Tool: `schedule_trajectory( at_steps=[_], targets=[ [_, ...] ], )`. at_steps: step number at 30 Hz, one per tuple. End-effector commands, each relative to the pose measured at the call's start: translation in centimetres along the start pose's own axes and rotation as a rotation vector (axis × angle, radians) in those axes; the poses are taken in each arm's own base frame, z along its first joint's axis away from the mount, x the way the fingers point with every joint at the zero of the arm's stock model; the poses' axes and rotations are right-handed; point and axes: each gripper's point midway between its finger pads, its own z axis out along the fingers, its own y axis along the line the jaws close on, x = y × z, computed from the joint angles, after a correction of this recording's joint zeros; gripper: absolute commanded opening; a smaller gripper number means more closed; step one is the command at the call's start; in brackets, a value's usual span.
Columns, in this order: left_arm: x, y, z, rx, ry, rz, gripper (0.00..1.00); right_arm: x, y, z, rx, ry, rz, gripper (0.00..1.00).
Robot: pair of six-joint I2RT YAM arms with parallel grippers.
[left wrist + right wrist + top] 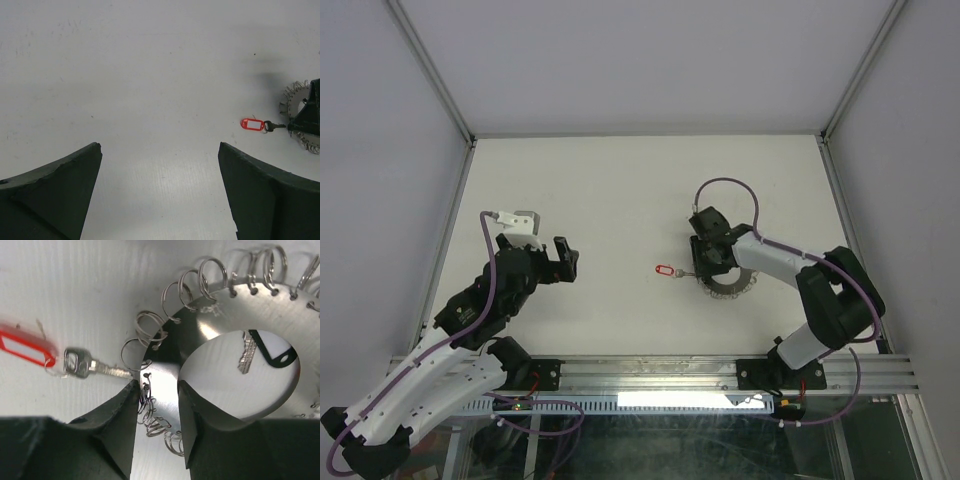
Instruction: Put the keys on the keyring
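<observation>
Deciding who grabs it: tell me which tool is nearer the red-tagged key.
Right. The right tool is at the key's tip, over the keyring's edge; the left tool is far off.

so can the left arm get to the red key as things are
Probably yes: only bare table lies between the open left gripper and the key, tag end nearest. The right gripper is beyond it, at the keyring.

Bare table (620, 190) lies open between the left gripper (570, 262) and the keys (667, 269), so that side is free to pass. On the other side the right gripper (702, 268) straddles the rim of the keyring (730, 292), blocking that approach.
</observation>
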Motion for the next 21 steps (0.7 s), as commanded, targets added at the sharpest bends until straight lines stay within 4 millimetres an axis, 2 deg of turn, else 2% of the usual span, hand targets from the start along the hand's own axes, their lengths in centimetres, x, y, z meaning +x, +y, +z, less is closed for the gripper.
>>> schedule_trajectory(
  at_steps=[1, 7, 10, 14, 21],
  targets=[
    [-1.2, -1.2, -0.1, 0.047, -0.031, -0.021, 0.99, 1.9, 0.5, -1.3, -0.032, -0.005, -0.031, 0.36],
    [-1.2, -1.1, -0.1, 0.047, -0.03, -0.019, 0.99, 4.0, 2.8, -3.7, -0.153, 0.0, -0.045, 0.3],
    [-1.2, -1.3, 0.0, 0.051, -0.028, -0.018, 0.99, 3.9, 4.4, -5.3, -0.253, -0.044, -0.066, 0.29],
    [-1.2, -1.3, 0.0, 0.052, -0.026, -0.016, 0.99, 3.6, 5.6, -7.0, -0.329, -0.096, -0.12, 0.27],
    [-1.2, -1.3, 0.0, 0.053, -0.025, -0.016, 0.99, 3.7, 6.9, -7.9, -0.393, -0.121, -0.188, 0.23]
  ],
)
